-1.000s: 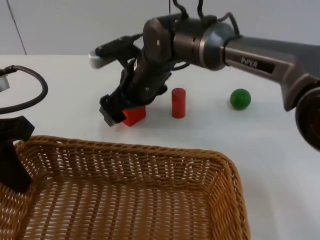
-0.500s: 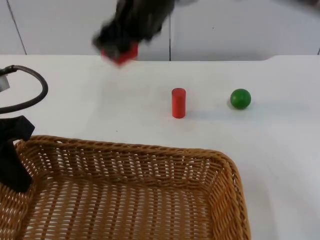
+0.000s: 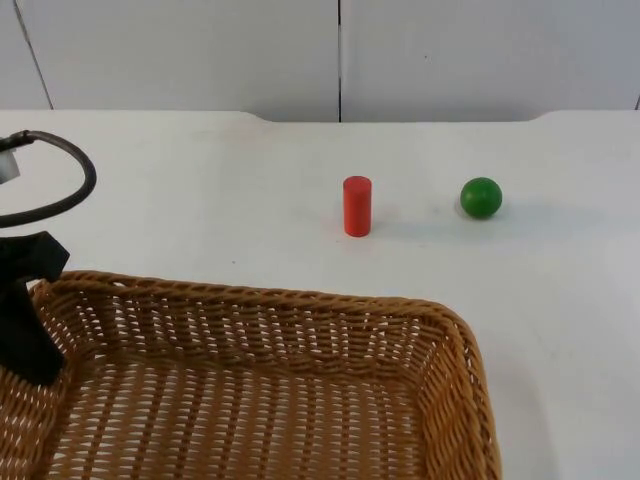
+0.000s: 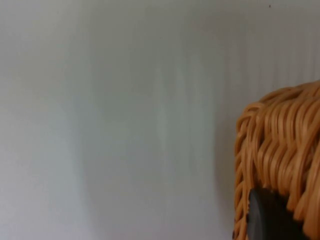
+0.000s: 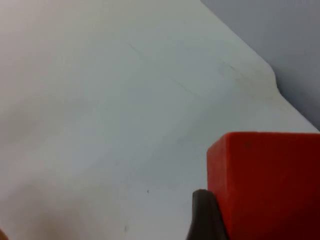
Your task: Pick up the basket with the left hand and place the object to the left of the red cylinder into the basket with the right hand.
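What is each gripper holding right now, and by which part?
The left gripper clamps the wicker basket by its left rim. The right gripper holds the red block by its sides, above the table.

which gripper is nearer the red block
Right. The right gripper holds the red block above the table; the left gripper grips the basket rim.
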You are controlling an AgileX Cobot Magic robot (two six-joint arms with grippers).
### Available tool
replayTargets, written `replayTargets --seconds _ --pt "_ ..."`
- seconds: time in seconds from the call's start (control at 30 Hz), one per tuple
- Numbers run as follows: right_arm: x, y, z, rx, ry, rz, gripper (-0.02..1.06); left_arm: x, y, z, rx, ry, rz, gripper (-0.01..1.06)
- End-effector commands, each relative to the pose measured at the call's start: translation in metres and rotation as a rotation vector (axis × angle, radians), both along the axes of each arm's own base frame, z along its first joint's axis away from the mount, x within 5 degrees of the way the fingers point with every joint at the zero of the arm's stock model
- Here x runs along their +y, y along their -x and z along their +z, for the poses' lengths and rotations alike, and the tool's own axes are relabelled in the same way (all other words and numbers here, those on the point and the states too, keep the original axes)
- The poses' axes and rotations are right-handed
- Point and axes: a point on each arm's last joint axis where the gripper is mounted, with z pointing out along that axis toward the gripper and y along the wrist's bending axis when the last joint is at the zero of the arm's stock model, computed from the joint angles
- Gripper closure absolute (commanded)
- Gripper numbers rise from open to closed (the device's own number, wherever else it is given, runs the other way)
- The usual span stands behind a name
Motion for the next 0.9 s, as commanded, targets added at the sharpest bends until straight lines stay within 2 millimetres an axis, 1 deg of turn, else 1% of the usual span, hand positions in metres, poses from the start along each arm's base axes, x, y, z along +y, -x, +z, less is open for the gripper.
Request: replayTargets --seconds 0.0,0.07,0.2,0.23,0.27,0.3,0.33,0.37,0.4,0.43,0.47,0.5,0.53,0.57,0.6,0.63,0.7,0.87 --pt "-0.003 0.011 0.009 0.017 -0.020 0.011 1.05 -0.002 0.000 0.005 -0.002 0.032 0.007 1.05" --pt "-0.005 0.013 0.007 0.033 -0.008 0.011 1.05 -0.002 0.000 0.005 -0.002 0.032 0.007 1.05" --pt "-0.017 0.028 -0.006 0.082 0.031 0.006 1.05 -0.002 0.000 0.005 -0.002 0.032 0.007 1.05" --pt "-0.017 0.028 -0.006 0.082 0.031 0.006 1.05 -0.002 0.000 0.005 -0.002 0.032 0.007 1.05" --pt "-0.022 0.034 -0.010 0.081 0.029 0.003 1.05 -0.002 0.001 0.005 0.001 0.034 0.005 1.05" --pt "-0.027 0.040 -0.010 0.063 0.013 0.000 1.05 -0.002 0.001 0.005 0.001 0.034 0.005 1.05" --pt "-0.032 0.047 -0.021 0.072 0.017 -0.003 1.05 -0.002 0.001 0.005 0.001 0.034 0.005 1.05" --pt "-0.039 0.055 -0.027 0.063 0.006 -0.007 1.05 -0.003 0.001 0.005 0.001 0.036 0.007 1.05" --pt "-0.039 0.055 -0.027 0.063 0.006 -0.007 1.05 -0.003 0.001 0.005 0.001 0.036 0.007 1.05" --pt "-0.045 0.065 -0.033 0.058 -0.015 -0.011 1.05 -0.003 0.001 0.005 0.001 0.038 0.008 1.05" --pt "-0.052 0.073 -0.033 0.034 -0.037 -0.012 1.05 -0.003 0.000 0.005 0.000 0.039 0.008 1.05" --pt "-0.062 0.086 -0.045 0.031 -0.037 -0.015 1.05 -0.003 0.000 0.005 0.000 0.039 0.008 1.05" --pt "-0.070 0.096 -0.050 0.030 -0.037 -0.018 1.05 -0.003 0.000 0.005 0.000 0.039 0.008 1.05" --pt "-0.070 0.096 -0.050 0.030 -0.037 -0.018 1.05 -0.003 0.000 0.005 0.000 0.039 0.008 1.05" --pt "-0.077 0.105 -0.051 0.028 -0.038 -0.019 1.05 -0.003 0.000 0.005 0.000 0.039 0.008 1.05" --pt "-0.083 0.112 -0.058 0.043 -0.024 -0.019 1.05 -0.003 0.000 0.005 0.000 0.039 0.008 1.05" --pt "-0.094 0.126 -0.064 0.055 -0.012 -0.020 1.05 -0.003 0.000 0.005 0.000 0.039 0.008 1.05" --pt "-0.102 0.136 -0.070 0.063 -0.005 -0.021 1.05 -0.003 0.000 0.005 0.000 0.039 0.008 1.05"
